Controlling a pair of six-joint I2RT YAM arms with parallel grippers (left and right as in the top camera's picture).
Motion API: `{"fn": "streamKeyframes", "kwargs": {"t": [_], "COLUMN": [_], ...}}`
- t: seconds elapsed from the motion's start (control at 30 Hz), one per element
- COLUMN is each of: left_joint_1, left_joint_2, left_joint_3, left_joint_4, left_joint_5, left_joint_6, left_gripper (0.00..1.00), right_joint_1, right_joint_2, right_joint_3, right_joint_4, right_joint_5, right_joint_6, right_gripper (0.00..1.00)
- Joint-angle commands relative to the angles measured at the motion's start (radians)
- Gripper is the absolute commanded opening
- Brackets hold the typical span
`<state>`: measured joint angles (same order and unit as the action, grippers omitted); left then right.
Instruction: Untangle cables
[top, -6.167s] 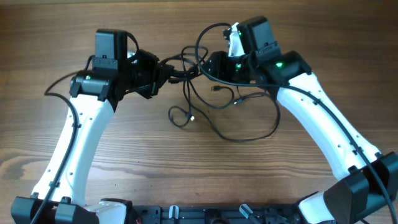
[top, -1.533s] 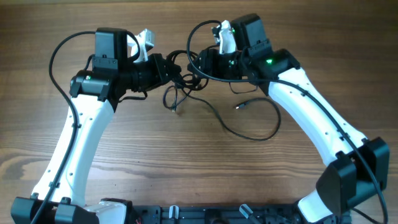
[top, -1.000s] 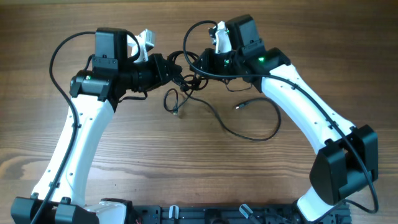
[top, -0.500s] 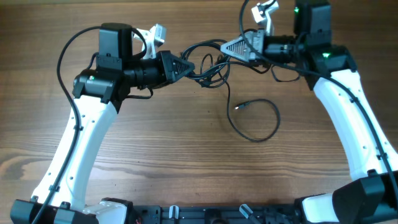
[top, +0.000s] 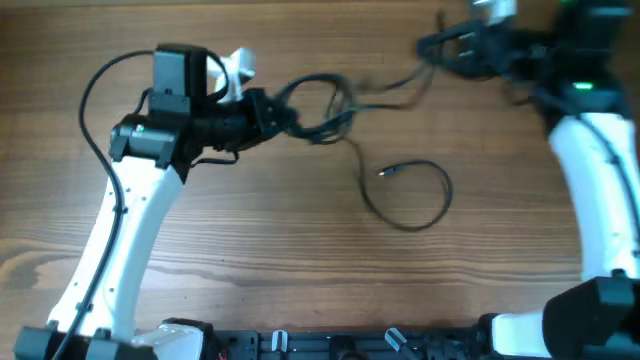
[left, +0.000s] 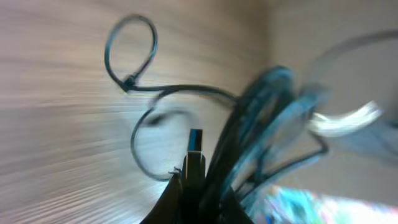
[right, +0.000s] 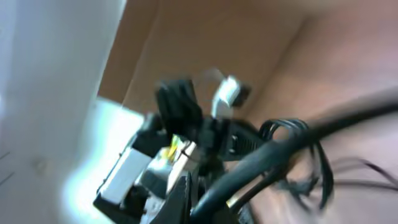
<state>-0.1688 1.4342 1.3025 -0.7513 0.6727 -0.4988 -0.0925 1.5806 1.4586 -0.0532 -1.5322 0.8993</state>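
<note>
The left gripper (top: 283, 113) is clenched on the cables (top: 322, 103), with the knot bunched at its jaws. The right gripper (top: 440, 48), blurred, grasps strands leading off the knot. A slack loop (top: 415, 195) with its plug (top: 387, 172) lies apart on the table (top: 250, 260). Pulling the arms apart may cinch the knot or strip a strand from either grip.

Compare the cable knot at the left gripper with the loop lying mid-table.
The knot is several strands bunched tight; the loop is one strand in an open curve. The knot sits at the left gripper with strands stretched toward the right gripper; the loop lies slack on the table, its plug end free. Both are thin black cable.
</note>
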Motion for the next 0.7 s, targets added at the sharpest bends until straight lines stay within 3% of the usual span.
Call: {"fn": "streamKeyframes", "kwargs": {"t": [0.0,0.1,0.23,0.27,0.5,0.67], "left_joint_1": [0.013,0.013,0.013,0.013,0.014,0.014], "left_joint_2": [0.014,0.014,0.014,0.014,0.013,0.013], "left_joint_3": [-0.019,-0.019,-0.019,-0.019,-0.019,-0.019], "left_joint_4": [-0.013,-0.005,-0.002,-0.003,0.045,0.231], "left_joint_5": [-0.155,-0.155,-0.155,-0.155,-0.159,-0.069], "left_joint_6": [0.034,0.043,0.063,0.087,0.156,0.151], "left_gripper": [0.04,0.04,0.04,0.04,0.04,0.04], "right_joint_1": [-0.052,-0.016,0.031,0.032,0.032,0.032], "right_joint_2": [-0.033,-0.030,-0.029,-0.029,-0.029,-0.029], "right_joint_3": [0.025,0.020,0.020,0.020,0.020,0.020], "right_joint_4": [0.014,-0.105,-0.344,-0.435,-0.790,-0.952], "right_joint_5": [-0.025,0.034,0.243,0.381,1.171,1.307], "right_joint_6": [-0.015,-0.118,-0.286,-0.335,-0.417,-0.497], "right_gripper": [0.06,0.19,0.22,0.25,0.26,0.26]}}
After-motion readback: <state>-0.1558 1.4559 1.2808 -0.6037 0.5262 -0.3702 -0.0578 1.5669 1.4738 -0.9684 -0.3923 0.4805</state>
